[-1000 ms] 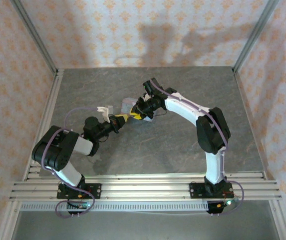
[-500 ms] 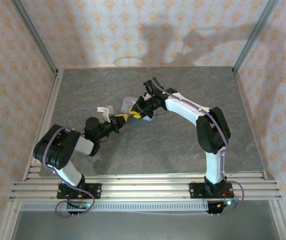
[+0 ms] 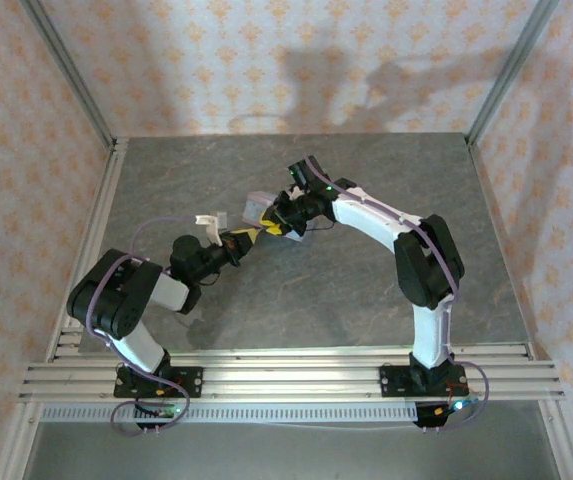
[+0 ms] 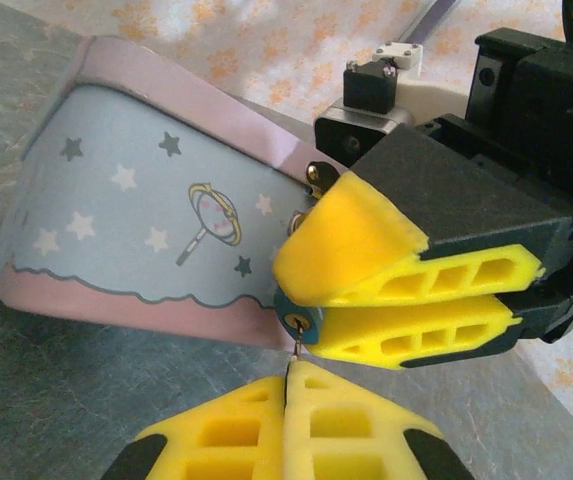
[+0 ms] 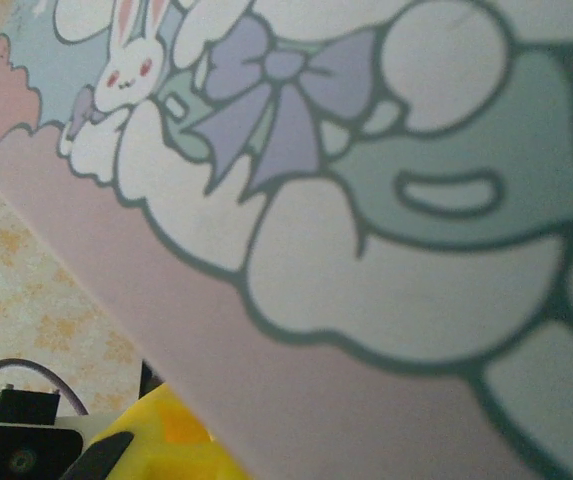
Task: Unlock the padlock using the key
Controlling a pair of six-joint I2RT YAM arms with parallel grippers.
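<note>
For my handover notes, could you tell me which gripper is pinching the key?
The left gripper, shut on the thin key at the keyhole; the right gripper instead clamps the teal padlock.

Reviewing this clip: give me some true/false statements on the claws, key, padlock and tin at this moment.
1. The left claw is shut on the key. True.
2. The key lies flat on the table. False: the left claw holds it, with its tip at the keyhole of the padlock.
3. The right claw grips the padlock. True.
4. The tin is plain grey. False: it is pale blue with stars and a pink border.
5. The claws sit at opposite ends of the table. False: they meet beside the tin.
</note>
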